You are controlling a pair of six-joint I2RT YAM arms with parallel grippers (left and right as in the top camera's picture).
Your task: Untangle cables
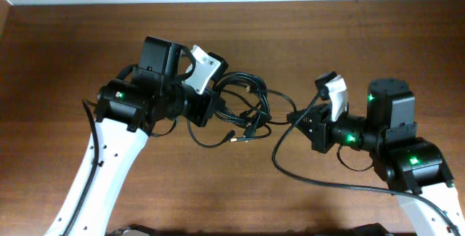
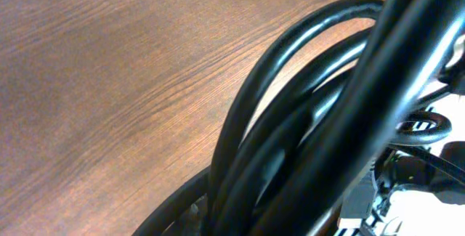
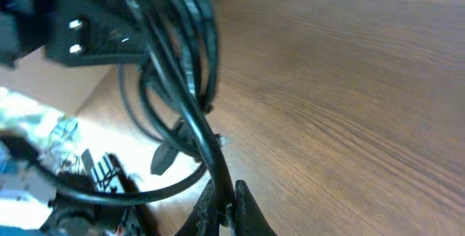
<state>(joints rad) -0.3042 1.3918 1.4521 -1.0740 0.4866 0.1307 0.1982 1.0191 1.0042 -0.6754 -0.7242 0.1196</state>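
The cables are a tangle of thin black loops hanging between my two grippers over the wooden table. My left gripper holds the left side of the bunch. In the left wrist view the looped cables fill the right half and hide the jaws. My right gripper is shut on one strand at the tangle's right end. In the right wrist view that strand runs up from between the closed fingertips of my right gripper. My left gripper shows at the upper left.
Small plug ends hang from the tangle. A long black cord curves from the right gripper toward the front right. The table's far edge runs along the top. The white arm links stand at the front corners.
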